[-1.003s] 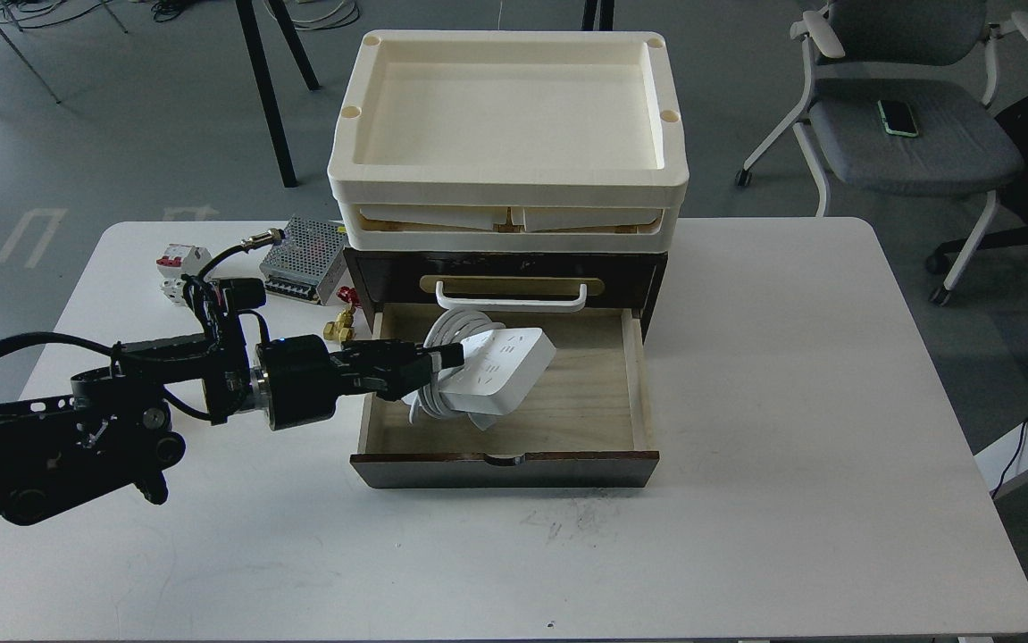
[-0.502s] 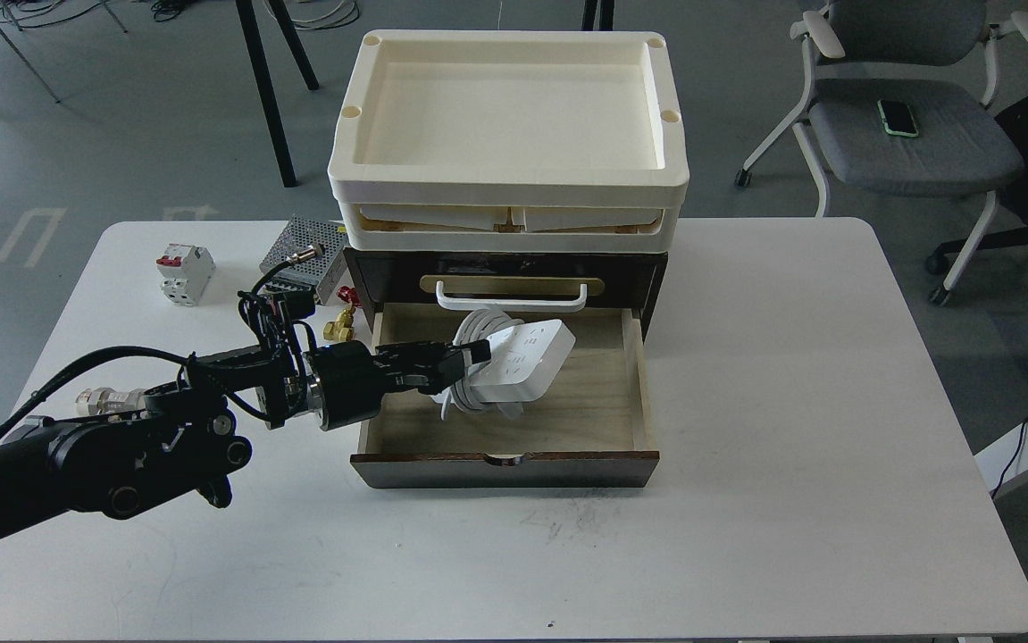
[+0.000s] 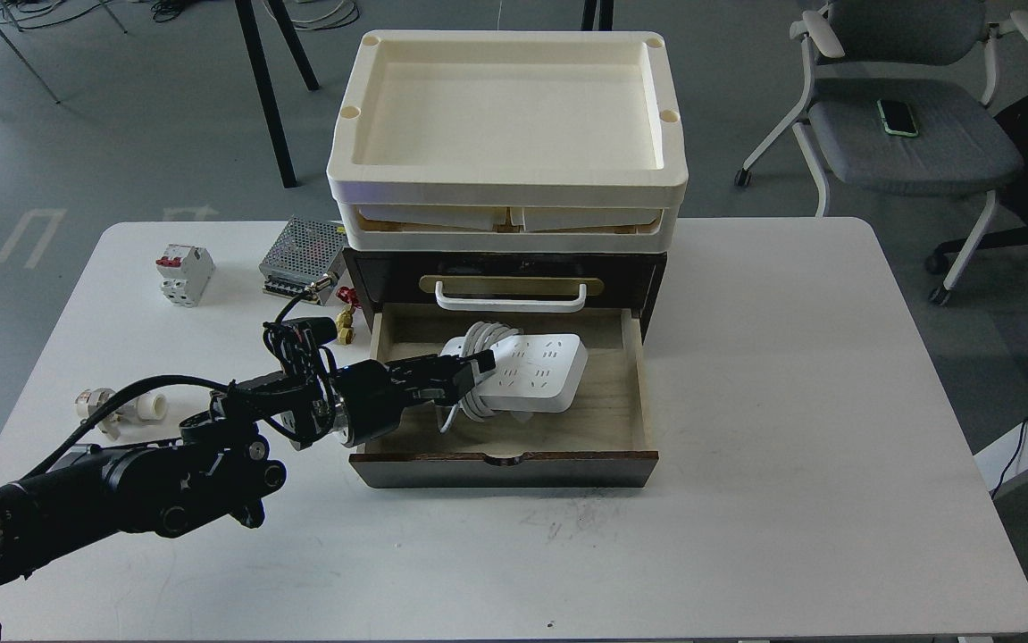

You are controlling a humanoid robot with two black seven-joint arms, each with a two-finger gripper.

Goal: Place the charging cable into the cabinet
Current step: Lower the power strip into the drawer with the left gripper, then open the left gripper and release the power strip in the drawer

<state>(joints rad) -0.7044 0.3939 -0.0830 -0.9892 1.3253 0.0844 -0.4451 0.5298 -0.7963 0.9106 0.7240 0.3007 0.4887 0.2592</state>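
The charging cable (image 3: 542,371), a flat white power strip with its white cord coiled around its middle, lies low inside the open lower drawer (image 3: 603,420) of the dark brown cabinet (image 3: 656,277). My left gripper (image 3: 471,368) reaches in over the drawer's left wall and is shut on the coiled cord at the strip's left end. The strip looks nearly flat on the pale wood drawer floor. The upper drawer with its white bar handle (image 3: 510,299) is shut. My right gripper is out of view.
Two stacked cream trays (image 3: 508,192) sit on the cabinet. On the table (image 3: 790,375) to the left are a perforated metal power supply (image 3: 303,259), a white circuit breaker (image 3: 183,274), small brass fittings (image 3: 344,326) and a white plastic fitting (image 3: 116,408).
My left gripper has carried the power strip to the right and down into the drawer. The strip went from tilted and raised to lying nearly flat. The arm has dropped lower.
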